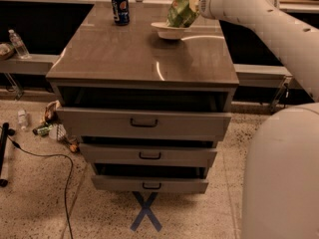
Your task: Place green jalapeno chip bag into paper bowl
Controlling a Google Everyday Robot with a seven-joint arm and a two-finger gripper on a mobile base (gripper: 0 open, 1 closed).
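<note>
The green jalapeno chip bag point(181, 10) is upright and tilted, with its lower end at the rim of the white paper bowl point(170, 31) at the back of the cabinet top. My gripper point(196, 2) comes in from the right at the end of the white arm. It is opening at the bag's upper right side. The bag covers most of the fingers.
A blue soda can point(119, 7) stands at the back left of the cabinet top point(144, 59). Three drawers point(144, 123) below are pulled partly open. A water bottle point(19, 44) stands on a ledge at the left. Litter and a cable point(50, 156) lie on the floor.
</note>
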